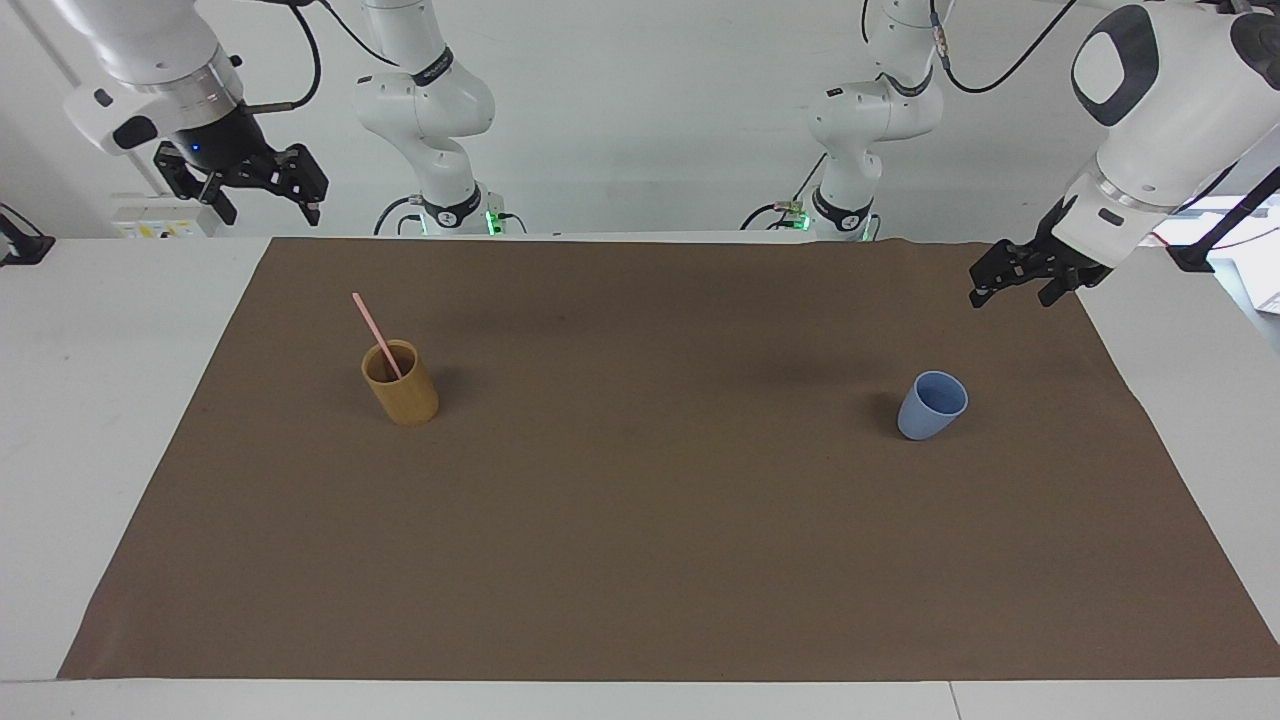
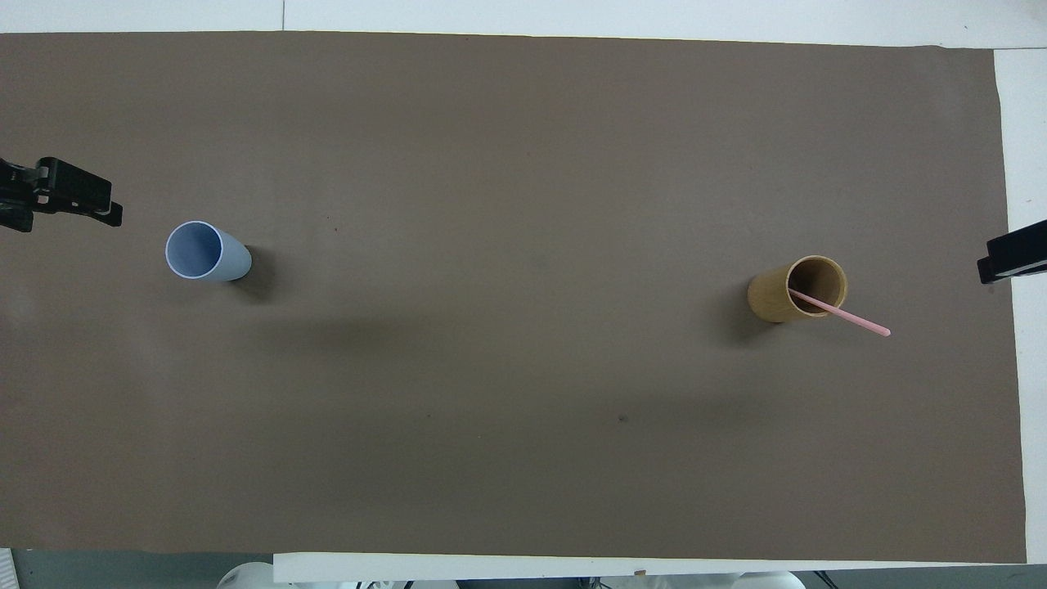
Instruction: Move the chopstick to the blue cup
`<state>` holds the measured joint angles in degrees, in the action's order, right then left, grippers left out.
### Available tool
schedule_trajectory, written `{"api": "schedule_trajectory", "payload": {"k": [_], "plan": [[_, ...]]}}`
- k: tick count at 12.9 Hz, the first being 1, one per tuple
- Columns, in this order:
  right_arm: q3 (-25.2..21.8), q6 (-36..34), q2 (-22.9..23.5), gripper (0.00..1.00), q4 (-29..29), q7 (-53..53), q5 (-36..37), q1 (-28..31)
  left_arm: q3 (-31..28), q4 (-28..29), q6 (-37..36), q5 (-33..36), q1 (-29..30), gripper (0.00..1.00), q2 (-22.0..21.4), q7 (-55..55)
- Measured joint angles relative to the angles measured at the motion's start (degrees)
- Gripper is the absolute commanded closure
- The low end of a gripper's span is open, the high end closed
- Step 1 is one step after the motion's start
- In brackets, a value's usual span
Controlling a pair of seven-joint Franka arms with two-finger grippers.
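- I see the white table point(image 1: 120, 400) almost wholly covered by a brown mat point(image 1: 650, 520), and everything of the task stands on that mat.
- My left arm comes in from its own end of the table, and the left gripper point(image 1: 1012, 278) hangs in the air over the mat at that end. Its fingers stand apart with only air between them; it holds nothing and touches nothing.
- My right arm comes in high at the other end, and the right gripper point(image 1: 265, 195) hangs near the middle of the mat's edge there. Its fingers are also spread wide, empty, and clear of every object. In the overhead view only a dark tip of it point(image 2: 1013, 262) shows at the picture's edge.
- The tan cup point(image 1: 400, 383) stands upright on the mat toward the right arm's end, well below the right gripper and apart from it.
- The blue cup point(image 1: 932, 405) stands upright on the mat toward the left arm's end, mouth open upward and nothing inside it, as the overhead view shows point(image 2: 204, 252). It is well apart from the tan cup.
- The chopstick point(image 1: 374, 333) stands in the tan cup, its lower end inside and its shaft leaning on the rim, tilted toward the right arm's end of the table. No gripper touches it.
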<state>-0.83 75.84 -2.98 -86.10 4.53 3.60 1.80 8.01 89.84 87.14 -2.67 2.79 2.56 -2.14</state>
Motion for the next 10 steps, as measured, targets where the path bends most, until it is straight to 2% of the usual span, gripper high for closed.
{"api": "schedule_trajectory", "payload": {"k": [6,8,10], "plan": [[0.5,0.0,-1.6,0.01,-3.1,0.3,0.0,-0.9,0.0,0.0,0.0,0.0,0.0,0.00,0.0,0.0],[0.6,4.4,-2.7,0.01,-7.1,2.1,-0.7,-2.1,0.0,0.0,0.0,0.0,0.0,0.00,0.0,0.0],[0.6,9.2,-4.3,0.01,-13.5,5.3,-2.5,-2.2,0.0,0.0,0.0,0.0,0.0,0.00,0.0,0.0]]}}
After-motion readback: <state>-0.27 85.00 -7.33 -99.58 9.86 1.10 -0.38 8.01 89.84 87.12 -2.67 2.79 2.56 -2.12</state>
